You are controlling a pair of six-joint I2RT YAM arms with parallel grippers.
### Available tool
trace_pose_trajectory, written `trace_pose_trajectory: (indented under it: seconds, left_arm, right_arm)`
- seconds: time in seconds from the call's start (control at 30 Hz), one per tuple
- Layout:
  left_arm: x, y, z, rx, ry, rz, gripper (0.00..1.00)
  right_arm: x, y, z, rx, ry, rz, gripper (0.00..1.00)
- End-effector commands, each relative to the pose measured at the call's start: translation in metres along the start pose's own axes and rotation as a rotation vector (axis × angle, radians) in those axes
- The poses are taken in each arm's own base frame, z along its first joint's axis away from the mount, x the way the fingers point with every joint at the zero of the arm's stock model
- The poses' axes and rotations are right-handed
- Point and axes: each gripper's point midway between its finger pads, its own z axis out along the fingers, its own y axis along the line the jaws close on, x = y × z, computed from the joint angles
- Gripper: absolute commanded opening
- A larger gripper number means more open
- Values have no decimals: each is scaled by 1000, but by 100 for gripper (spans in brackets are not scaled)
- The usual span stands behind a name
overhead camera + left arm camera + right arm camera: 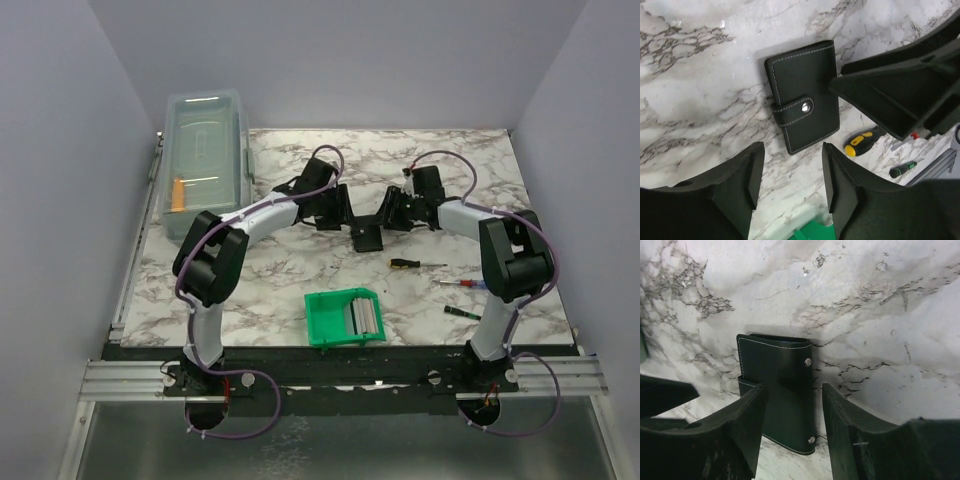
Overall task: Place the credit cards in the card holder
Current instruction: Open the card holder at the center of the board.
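The card holder (367,236) is a black wallet lying flat on the marble table, shut with a snap strap. It also shows in the left wrist view (802,95) and the right wrist view (782,390). My left gripper (340,211) (792,172) is open and empty, just left of the wallet and above the table. My right gripper (393,212) (792,415) is open and empty, its jaws at the right of the wallet's far end. Several credit cards (364,315) stand in the green bin (330,322).
A clear lidded box (207,160) stands at the back left. Three screwdrivers lie at the right: yellow-black (415,263) (862,141), red (460,284), green (462,312) (902,169). The green bin's edge (807,232) shows below my left fingers.
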Motion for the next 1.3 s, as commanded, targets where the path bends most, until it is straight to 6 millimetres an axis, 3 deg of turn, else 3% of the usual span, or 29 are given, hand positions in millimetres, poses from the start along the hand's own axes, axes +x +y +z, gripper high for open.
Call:
trace_pose_trajectory:
  seconds: [0.0,0.3,0.6,0.87,1.03,1.13,1.27]
  left_arm:
    - [-17,-16,16,55,-16,-8,52]
    - [5,18,52,-20,57,-82,41]
    - [32,44,65,-67,106,-130,33]
    - [39,52,71,-80,116,-140,27]
    - [37,48,71,-61,117,-130,26]
    - [40,47,73,-53,126,-131,25]
    - [35,41,68,-41,110,-107,24]
  right_arm:
    - [-16,7,-20,-86,-3,67,53]
    - [4,6,-12,-240,93,149,55]
    - [30,10,-6,-339,142,206,54]
    - [37,31,-18,-479,128,251,47]
    - [39,40,-7,-460,113,228,45]
    - [36,35,3,-386,78,236,37]
    - [31,19,13,-214,16,239,17]
